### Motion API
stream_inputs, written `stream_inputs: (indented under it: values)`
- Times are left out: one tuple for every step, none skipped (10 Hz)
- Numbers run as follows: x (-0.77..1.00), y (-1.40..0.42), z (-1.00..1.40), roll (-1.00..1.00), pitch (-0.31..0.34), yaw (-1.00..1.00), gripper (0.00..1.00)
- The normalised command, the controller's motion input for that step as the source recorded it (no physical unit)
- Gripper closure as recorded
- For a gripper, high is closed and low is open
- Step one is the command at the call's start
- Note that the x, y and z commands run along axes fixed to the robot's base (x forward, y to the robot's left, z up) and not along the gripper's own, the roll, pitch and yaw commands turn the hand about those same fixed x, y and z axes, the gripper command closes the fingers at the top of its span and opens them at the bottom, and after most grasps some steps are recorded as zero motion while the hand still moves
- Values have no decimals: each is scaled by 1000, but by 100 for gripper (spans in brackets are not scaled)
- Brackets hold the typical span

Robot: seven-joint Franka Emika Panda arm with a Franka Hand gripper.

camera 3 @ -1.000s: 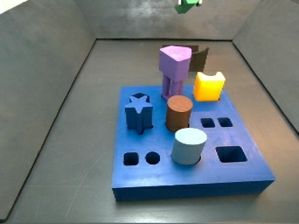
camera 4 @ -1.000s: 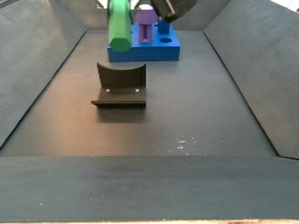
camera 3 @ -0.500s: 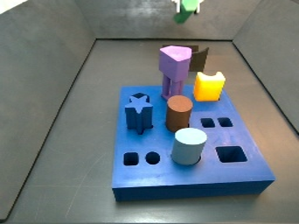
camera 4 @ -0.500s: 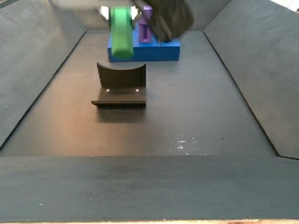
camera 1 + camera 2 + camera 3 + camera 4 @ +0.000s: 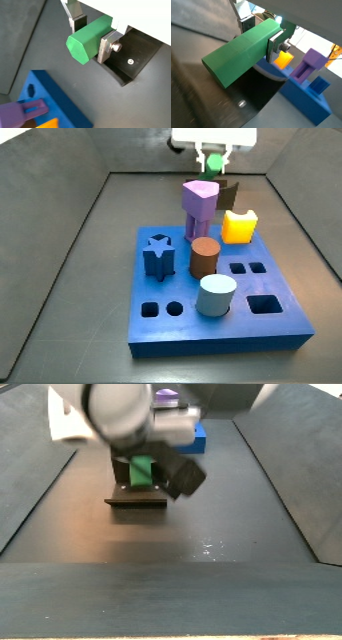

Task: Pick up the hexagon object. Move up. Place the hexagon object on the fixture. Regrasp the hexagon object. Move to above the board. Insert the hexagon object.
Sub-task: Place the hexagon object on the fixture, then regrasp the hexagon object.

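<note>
Though smooth-faceted, green hexagon object (image 5: 89, 39) in gripper (image 5: 91, 31)

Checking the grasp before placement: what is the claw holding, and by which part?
The claw holds the green hexagon object, clamped across its flat sides near one end; the other end juts free above the fixture.

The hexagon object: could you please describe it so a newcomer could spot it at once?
Start at the blue board, then look behind it to the dark fixture. Just above hangs the gripper, jaws shut on the hexagon object. It is the only bright green piece, a slim six-sided prism, unlike the taller purple peg.
</note>
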Motion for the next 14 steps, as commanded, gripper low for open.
stream_inputs:
  values:
    - [142, 108, -727, -183, -3, -172, 100]
    - [126, 92, -595, -175, -14, -158, 100]
    - [102, 69, -351, -157, -32, -126, 100]
    - [82, 102, -255, -124, -49, -105, 100]
    - [65, 112, -241, -120, -54, -85, 100]
    - [65, 110, -241, -120, -54, -70, 100]
    - [64, 108, -242, -120, -53, -50, 100]
    - [0, 0, 0, 0, 0, 0, 0]
    - [0, 0, 1000, -46, -2, 13, 0]
    - [-3, 3, 1000, -42, -1, 17, 0]
    - [-24, 9, 1000, -17, 12, 24, 0]
    - [-29, 3, 1000, 8, 20, 28, 0]
    - [-36, 2, 1000, 25, 31, 24, 0]
    - [-38, 3, 856, 40, 49, 19, 0]
